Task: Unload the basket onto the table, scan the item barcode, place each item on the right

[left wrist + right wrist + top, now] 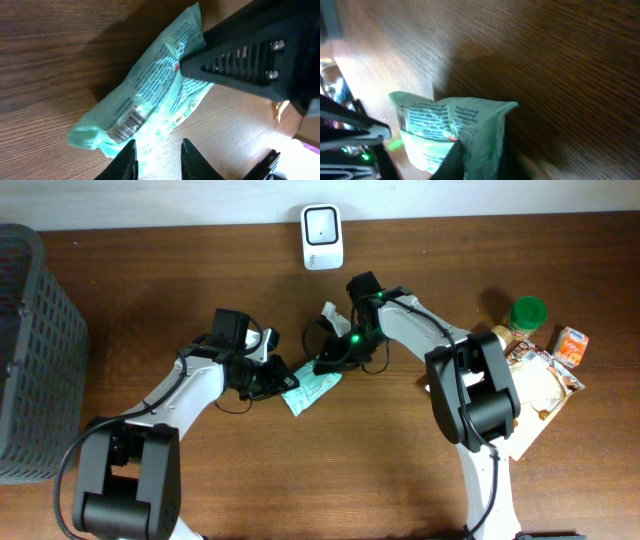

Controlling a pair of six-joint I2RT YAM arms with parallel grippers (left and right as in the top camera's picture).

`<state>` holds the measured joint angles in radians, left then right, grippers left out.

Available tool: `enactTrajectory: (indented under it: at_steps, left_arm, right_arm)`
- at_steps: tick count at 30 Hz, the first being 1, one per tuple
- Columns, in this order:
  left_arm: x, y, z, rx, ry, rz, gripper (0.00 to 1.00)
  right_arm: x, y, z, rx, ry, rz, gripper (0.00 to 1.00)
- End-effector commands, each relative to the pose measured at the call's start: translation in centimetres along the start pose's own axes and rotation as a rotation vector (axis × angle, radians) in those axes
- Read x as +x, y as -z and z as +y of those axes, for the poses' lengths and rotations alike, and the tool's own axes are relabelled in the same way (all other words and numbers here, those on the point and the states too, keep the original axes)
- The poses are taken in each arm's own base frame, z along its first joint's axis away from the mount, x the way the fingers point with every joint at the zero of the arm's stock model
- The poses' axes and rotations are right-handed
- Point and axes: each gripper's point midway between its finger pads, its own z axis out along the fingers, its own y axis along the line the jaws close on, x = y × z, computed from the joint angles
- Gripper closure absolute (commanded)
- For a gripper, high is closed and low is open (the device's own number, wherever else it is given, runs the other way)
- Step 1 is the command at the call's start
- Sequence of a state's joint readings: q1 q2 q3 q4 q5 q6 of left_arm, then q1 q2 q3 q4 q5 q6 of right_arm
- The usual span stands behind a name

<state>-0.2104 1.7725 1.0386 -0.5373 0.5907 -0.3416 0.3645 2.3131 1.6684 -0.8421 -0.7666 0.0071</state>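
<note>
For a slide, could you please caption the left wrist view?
Right fingers pinch green plastic packet; left fingers flank it.

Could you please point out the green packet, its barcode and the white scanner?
green packet [312, 390], overhead view, middle of the wrapper.
barcode [129, 121], left wrist view, centre of the bars.
white scanner [322, 237], overhead view, front face.

Under the right gripper [184, 67] the far end of the packet [150, 95] is hidden in the left wrist view. Between the fingers [126, 161] of the left gripper [159, 146] its near edge runs off the picture. The barcode [125, 120] near those fingers is blurred; from overhead the print is too small to read.
</note>
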Motion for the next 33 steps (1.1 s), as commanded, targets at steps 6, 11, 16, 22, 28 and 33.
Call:
enactTrajectory:
  at_steps: [6,11,16,22,28,33]
  left_arm:
    - [-0.3,0.2,1.4,-0.079,0.010,-0.032,0.66]
    - [-1.0,0.7,3.0,-0.141,0.024,-0.066,0.62]
    - [-2.1,2.0,5.1,-0.171,0.073,-0.107,0.44]
    - [-3.3,3.7,8.2,-0.235,0.138,-0.164,0.12]
    - [-3.9,5.5,12.0,-0.416,0.175,-0.224,0.00]
    - [-3.9,5.6,12.2,-0.428,0.176,-0.227,0.01]
  right_arm:
    - [-1.0,0.0,-1.5,0.035,-0.119,-0.037,0.96]
    - [-2.0,3.2,0.3,-0.020,-0.077,-0.099,0.96]
    - [-2.9,8.3,1.1,-0.087,-0.079,-0.189,0.96]
    - [-3.4,16.5,1.8,-0.060,-0.065,-0.353,0.96]
    - [-2.6,25.8,5.6,0.107,0.049,-0.575,0.96]
    - [-0.3,30.8,11.3,0.136,0.168,-0.706,0.96]
